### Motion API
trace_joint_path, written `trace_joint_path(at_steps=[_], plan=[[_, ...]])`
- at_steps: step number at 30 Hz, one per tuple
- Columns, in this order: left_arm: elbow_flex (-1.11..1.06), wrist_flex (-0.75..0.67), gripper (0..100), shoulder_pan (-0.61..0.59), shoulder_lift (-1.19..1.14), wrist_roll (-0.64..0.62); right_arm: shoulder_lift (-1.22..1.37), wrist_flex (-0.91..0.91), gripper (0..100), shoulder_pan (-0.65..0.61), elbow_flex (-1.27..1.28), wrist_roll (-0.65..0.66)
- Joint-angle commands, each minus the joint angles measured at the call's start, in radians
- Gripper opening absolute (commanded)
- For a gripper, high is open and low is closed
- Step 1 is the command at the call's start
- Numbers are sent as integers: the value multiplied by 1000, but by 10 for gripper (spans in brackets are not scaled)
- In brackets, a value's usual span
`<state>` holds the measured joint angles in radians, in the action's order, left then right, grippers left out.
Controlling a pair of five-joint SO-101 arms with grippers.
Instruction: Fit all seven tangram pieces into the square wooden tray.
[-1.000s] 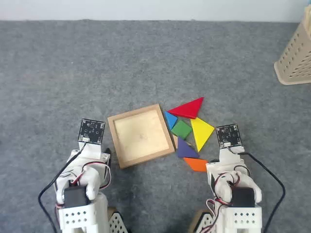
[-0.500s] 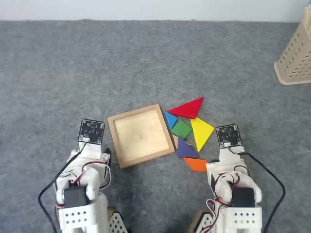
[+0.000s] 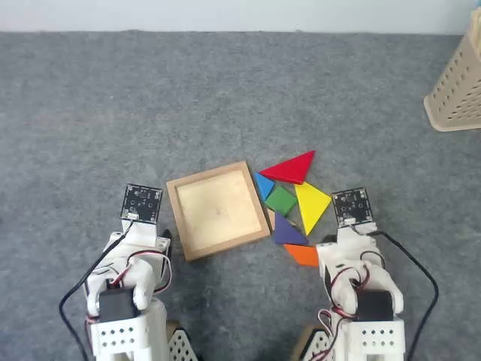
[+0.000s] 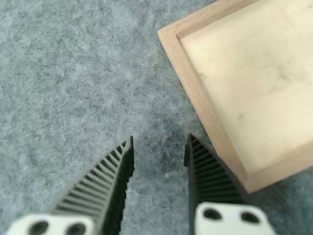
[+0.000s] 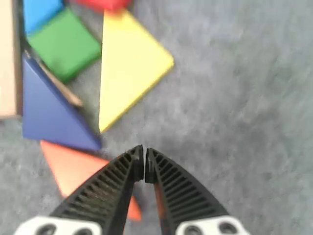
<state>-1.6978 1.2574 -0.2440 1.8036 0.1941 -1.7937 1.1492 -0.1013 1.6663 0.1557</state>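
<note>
Well, the job had not really started: the square wooden tray point(image 3: 218, 209) sat empty near the middle of the table point(image 3: 113, 98), a bit toward the edge where the arms stood. The pieces lay in a bunch on the table just beside the tray's right side: a red triangle point(image 3: 291, 168), a blue piece point(image 3: 263, 184), a green square point(image 3: 280, 201), a yellow triangle point(image 3: 310, 205), a dark blue triangle point(image 3: 285, 229) and an orange piece point(image 3: 303, 254) nearest the right arm. A thin tan bit point(image 5: 54, 85) showed by the dark blue triangle, and I could not tell if it was the seventh piece. The left gripper point(image 4: 160, 139) hung with its fingers spread apart, holding nothing, over bare table by the tray's left side. The right gripper point(image 5: 145, 149) was pinched closed on nothing, just by the orange piece. I think the step was going for a first piece, so next the right gripper would need to spread its fingers, drop over a piece's edge and pinch it. Since half a second before, the right arm had slid a little toward the pieces; the left arm, tray and pieces had stayed put
</note>
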Motion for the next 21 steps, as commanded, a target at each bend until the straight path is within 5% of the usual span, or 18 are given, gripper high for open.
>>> trace_joint_path(at_steps=[1, 6, 13, 21], plan=[[12, 5, 168, 0, 6, 5, -21, -133, 6, 8, 14, 150], [12, 5, 168, 0, 6, 5, -13, -268, 6, 42, -34, 298], [12, 5, 168, 0, 6, 5, 114, -242, 6, 39, -236, 164], [12, 5, 168, 0, 6, 5, 708, -263, 6, -130, -641, -25]])
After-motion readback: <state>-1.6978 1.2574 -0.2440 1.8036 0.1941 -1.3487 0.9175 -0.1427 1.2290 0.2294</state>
